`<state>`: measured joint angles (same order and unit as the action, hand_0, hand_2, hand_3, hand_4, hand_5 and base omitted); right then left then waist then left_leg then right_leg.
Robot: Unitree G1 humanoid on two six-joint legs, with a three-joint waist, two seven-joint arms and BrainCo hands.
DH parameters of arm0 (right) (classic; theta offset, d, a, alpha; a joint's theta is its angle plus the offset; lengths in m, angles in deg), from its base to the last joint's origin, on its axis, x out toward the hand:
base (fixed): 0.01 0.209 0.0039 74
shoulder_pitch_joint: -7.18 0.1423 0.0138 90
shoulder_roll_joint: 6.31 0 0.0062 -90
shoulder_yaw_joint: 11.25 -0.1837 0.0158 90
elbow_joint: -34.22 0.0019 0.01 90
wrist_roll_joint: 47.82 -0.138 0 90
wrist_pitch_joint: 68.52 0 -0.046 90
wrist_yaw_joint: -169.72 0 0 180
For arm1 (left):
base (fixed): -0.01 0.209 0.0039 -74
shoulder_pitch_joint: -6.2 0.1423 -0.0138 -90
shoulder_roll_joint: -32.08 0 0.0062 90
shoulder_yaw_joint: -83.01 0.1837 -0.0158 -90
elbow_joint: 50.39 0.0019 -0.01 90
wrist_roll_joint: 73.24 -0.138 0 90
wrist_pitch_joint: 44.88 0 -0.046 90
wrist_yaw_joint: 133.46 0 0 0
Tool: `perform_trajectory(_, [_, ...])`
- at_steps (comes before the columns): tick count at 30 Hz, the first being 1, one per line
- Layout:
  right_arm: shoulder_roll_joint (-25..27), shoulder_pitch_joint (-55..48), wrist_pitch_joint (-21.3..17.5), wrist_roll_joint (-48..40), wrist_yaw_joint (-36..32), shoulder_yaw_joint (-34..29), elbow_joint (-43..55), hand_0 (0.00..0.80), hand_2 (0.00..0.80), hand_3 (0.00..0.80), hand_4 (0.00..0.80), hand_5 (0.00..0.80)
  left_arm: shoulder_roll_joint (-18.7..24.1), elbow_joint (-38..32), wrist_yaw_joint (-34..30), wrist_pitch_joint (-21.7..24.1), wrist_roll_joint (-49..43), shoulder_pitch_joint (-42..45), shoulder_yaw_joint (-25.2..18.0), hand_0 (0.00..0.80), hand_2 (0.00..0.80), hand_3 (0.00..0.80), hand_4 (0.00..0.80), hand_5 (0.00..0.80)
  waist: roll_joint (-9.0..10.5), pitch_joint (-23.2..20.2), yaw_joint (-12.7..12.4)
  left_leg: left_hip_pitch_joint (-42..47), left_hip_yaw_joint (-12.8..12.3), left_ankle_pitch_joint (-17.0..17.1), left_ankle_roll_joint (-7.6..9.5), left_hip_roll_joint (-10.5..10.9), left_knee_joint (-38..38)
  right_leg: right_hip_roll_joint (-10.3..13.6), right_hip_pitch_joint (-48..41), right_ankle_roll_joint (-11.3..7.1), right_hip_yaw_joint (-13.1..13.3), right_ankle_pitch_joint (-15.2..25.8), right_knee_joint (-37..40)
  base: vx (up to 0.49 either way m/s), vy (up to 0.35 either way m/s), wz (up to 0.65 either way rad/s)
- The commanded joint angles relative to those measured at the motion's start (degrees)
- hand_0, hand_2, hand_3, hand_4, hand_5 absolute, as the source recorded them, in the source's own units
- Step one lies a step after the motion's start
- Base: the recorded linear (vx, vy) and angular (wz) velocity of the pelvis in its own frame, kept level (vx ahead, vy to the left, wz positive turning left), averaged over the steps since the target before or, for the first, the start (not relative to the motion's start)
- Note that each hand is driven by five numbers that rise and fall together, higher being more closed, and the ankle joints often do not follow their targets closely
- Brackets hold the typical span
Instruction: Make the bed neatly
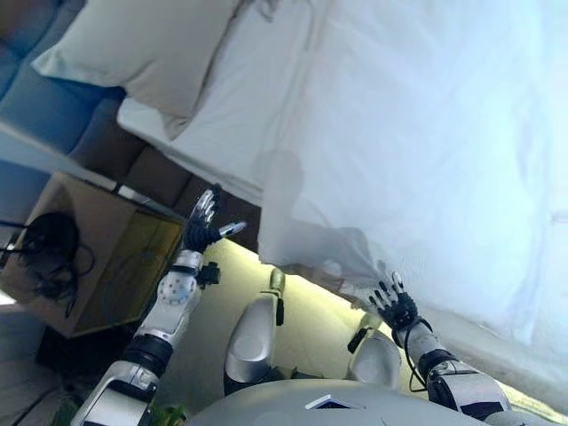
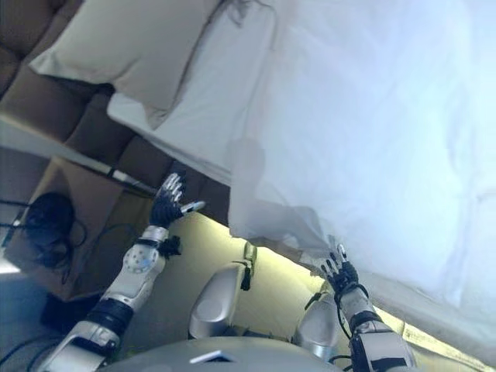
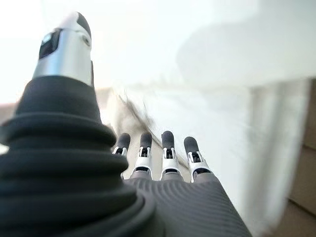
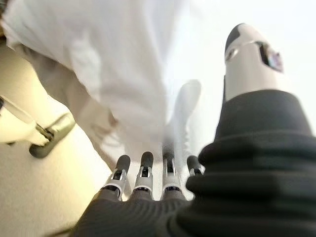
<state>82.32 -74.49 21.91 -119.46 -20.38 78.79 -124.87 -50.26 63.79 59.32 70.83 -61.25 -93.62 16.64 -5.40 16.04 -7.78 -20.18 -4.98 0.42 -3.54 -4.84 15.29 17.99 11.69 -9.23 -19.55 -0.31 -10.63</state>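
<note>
Duvet (image 1: 426, 160) is hanging rumpled over bed edge, pillow (image 1: 151, 44) beyond; smoothing left. Both hands, left (image 1: 202, 226) and right (image 1: 395, 306), are hovering open, empty.

Left hand (image 1: 202, 229) and right hand (image 1: 396, 307) raised, fingers straight.

Bedroom, home or hotel-like. Bed (image 1: 222, 115) with white sheet, loose white duvet (image 1: 426, 133) hanging over the edge, pillow (image 1: 142, 49) at the head against a padded headboard (image 2: 85, 124). Wooden nightstand (image 1: 98, 257) beside the bed with dark cables (image 1: 49, 253) on top. Light floor (image 1: 311, 311).
</note>
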Motion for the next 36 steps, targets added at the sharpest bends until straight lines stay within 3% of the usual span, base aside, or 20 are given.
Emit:
perform_trajectory(1, [1.5,-0.7,1.2,-2.2,-1.1,-1.8,1.2,0.000,0.000,0.000,0.000,0.000,-0.1,-0.9,4.9,1.5,-4.3,-5.3,0.5,0.000,0.000,0.000,0.000,0.000,0.88,1.8,1.7,-3.0,2.2,4.2,-4.50,-3.5,0.3,1.9,-6.4,-2.24,1.3,1.9,1.8,-0.019,-0.080,-0.31])
perform_trajectory(8, [1.1,-3.6,-2.1,0.9,-0.6,-3.9,2.1,0.000,0.000,0.000,0.000,0.000,-1.2,-0.1,8.2,-0.2,-9.1,-8.2,1.0,0.000,0.000,0.000,0.000,0.000,2.02,1.4,5.7,-1.0,0.1,5.3,-5.03,-5.6,-1.8,0.7,-6.2,-2.72,3.4,2.7,3.2,-0.001,-0.068,-0.26])
perform_trajectory(19, [2.7,-4.6,-2.2,-9.6,-1.6,-8.9,9.6,0.000,0.000,0.000,0.000,0.000,-0.7,3.1,26.4,-3.3,-29.2,-13.2,2.3,0.000,0.000,0.000,0.000,0.000,3.51,7.7,12.0,-6.8,-2.0,2.9,-5.67,-8.6,4.9,0.0,4.9,-2.27,8.3,1.7,-2.9,-0.092,0.008,-0.27])
perform_trajectory(22, [2.4,-5.9,-1.9,-12.7,-2.4,-10.0,11.7,0.000,0.000,0.000,0.000,0.000,-0.4,6.3,32.7,-9.1,-38.8,-17.1,3.7,0.000,0.000,0.000,0.000,0.000,5.01,10.2,14.9,-9.7,-3.2,2.2,-5.34,-9.2,7.3,-0.7,10.4,-2.16,10.4,1.9,-5.6,-0.118,0.037,-0.32])
perform_trajectory(26, [3.0,-6.1,-0.7,-15.5,-6.3,-11.3,10.5,0.000,0.000,0.000,0.000,0.000,-0.2,8.9,36.7,-13.7,-45.5,-20.3,4.4,0.000,0.000,0.000,0.000,0.000,5.73,11.9,16.3,-11.8,-4.0,1.3,-5.03,-9.4,9.6,-1.2,13.7,-1.84,11.5,1.7,-7.8,-0.052,0.036,-0.19])
perform_trajectory(28, [3.6,-5.5,0.4,-17.0,-8.2,-11.5,10.4,0.000,0.000,0.000,0.000,0.000,0.2,10.9,38.8,-18.7,-49.5,-22.6,5.5,0.000,0.000,0.000,0.000,0.000,6.13,12.9,17.1,-13.0,-4.3,1.0,-4.93,-9.5,10.7,-1.4,15.5,-1.72,12.1,1.8,-8.9,-0.052,0.046,-0.19])
perform_trajectory(36, [4.6,-2.9,-0.5,-19.3,-9.0,-8.9,16.4,0.000,0.000,0.000,0.000,0.000,0.2,17.8,39.7,-25.2,-50.8,-28.9,8.7,0.000,0.000,0.000,0.000,0.000,6.13,13.8,18.9,-16.1,-6.1,2.3,-4.52,-8.6,9.6,-0.9,21.5,-1.37,13.6,2.9,-9.6,-0.025,0.067,-0.17])
